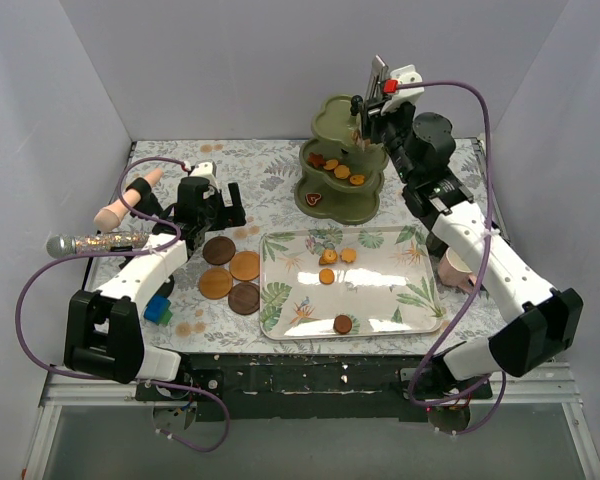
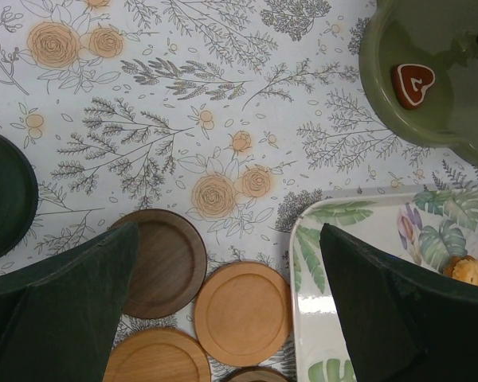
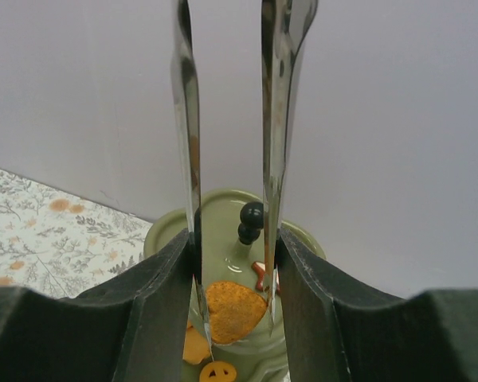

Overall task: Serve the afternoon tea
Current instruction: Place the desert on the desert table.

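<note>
We find an orange biscuit (image 3: 233, 309) between the tips of the metal tongs (image 3: 275, 119), over the olive-green three-tier stand (image 1: 332, 118) and just beside its black knob (image 3: 251, 213); the right gripper (image 1: 370, 110) is clamped on the tongs. The stand sits at the back edge of the floral cloth (image 1: 270, 185), close to the rear wall (image 1: 230, 70). Open cloth lies between it and the left gripper (image 1: 218, 212), whose jaws are spread wide and empty above the brown coasters (image 1: 244, 266). The tray (image 1: 390, 295) lies along the near edge. A heart biscuit (image 2: 414, 83) on the lowest tier carries a white mark we cannot read
</note>
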